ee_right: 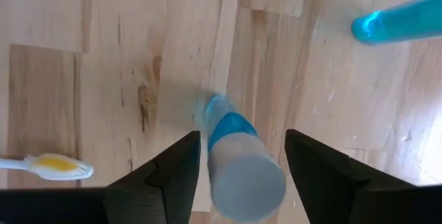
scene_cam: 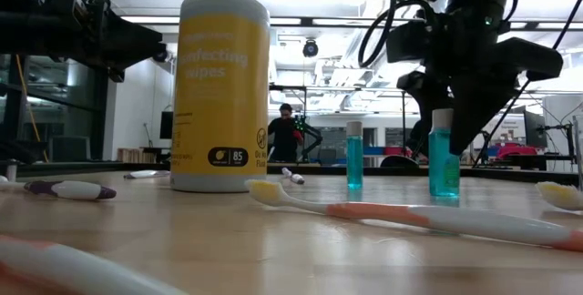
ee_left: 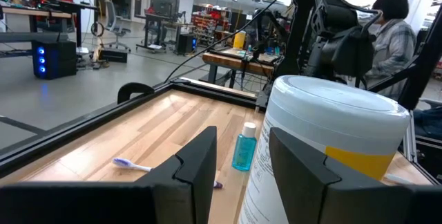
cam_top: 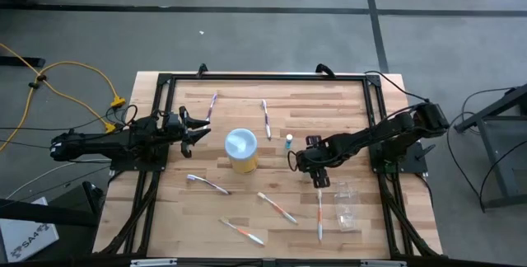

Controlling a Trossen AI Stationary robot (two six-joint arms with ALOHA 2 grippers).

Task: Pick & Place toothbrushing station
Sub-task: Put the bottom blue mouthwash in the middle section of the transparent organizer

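High view: clear holder cup toppled

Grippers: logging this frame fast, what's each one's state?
Left gripper: open, empty, beside the wipes canister.
Right gripper: open, straddling a teal bottle, not gripping.

Two dark, jointed robot arms are trailing looped black cables, each ending in a pincer with angular black fingers.

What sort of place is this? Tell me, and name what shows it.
Most likely a robotics lab or workshop: a wooden table in a black frame with two robot arms, workbenches and cabling behind, yellow cables across a concrete floor, and a person at a bench.
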